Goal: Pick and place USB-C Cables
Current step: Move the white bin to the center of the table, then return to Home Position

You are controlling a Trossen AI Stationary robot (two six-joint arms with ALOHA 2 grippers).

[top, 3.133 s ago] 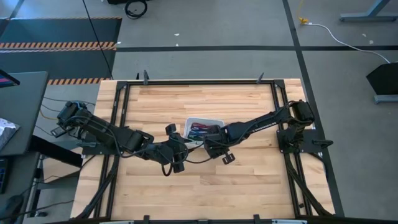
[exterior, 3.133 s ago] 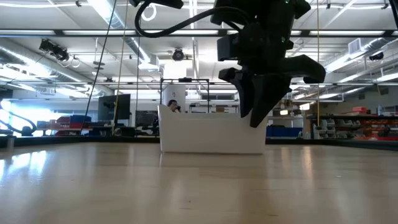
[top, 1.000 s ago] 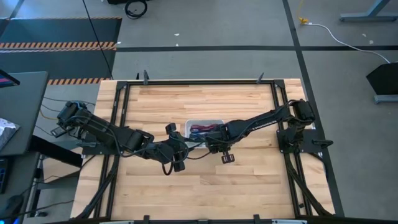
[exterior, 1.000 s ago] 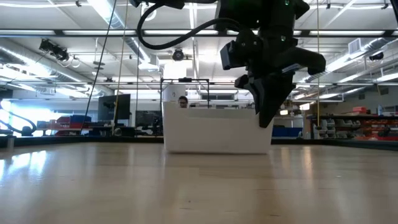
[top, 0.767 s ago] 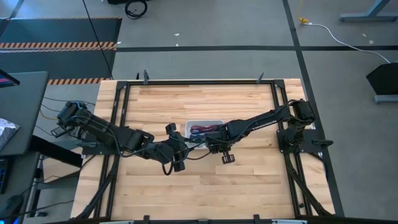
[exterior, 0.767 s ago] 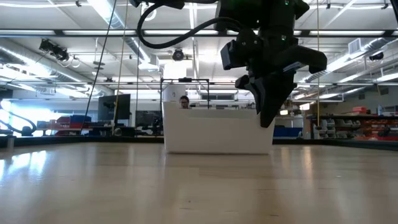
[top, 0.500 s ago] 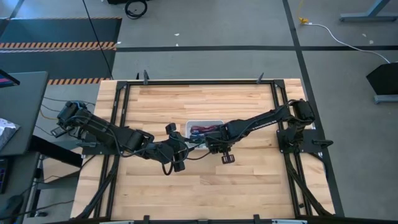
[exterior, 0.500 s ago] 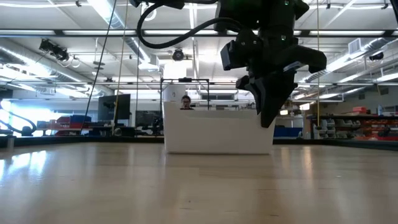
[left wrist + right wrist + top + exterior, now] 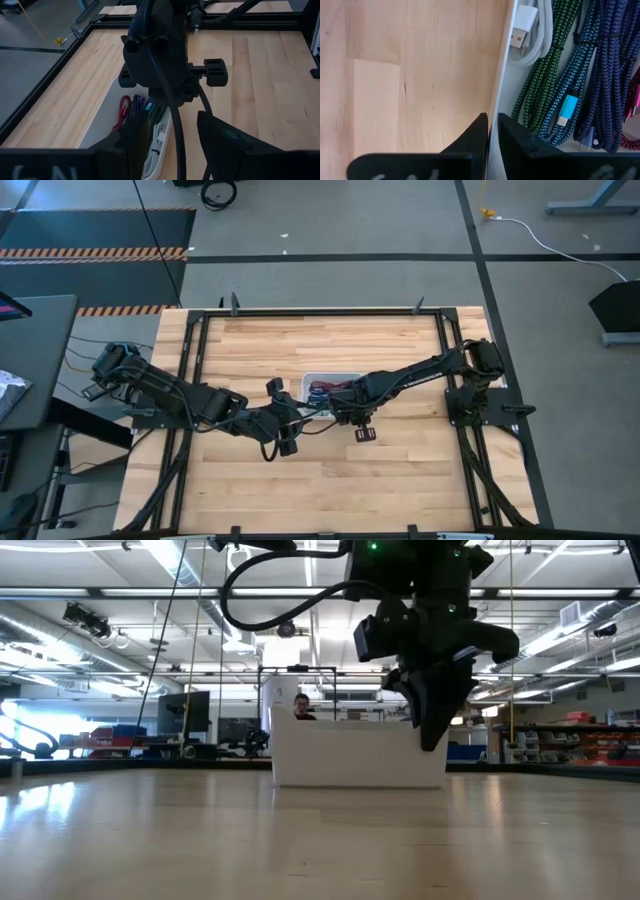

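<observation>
USB-C Cables (image 9: 570, 75) fill tray (image 9: 496, 100); right wrist shows fingers (image 9: 512, 135) pinching its rim.

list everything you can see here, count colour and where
table: one, light wood, under both arms
tray: one, white, mid-table
white cable: one, in the tray by its wall
green cable: one, beside the white
teal cable: one, next along
purple cables: count unclear, next along
dark red cable: one, at the tray's far side
person: one, in the room beyond
left gripper: open, near the tray
right gripper: at the tray's wall
</observation>
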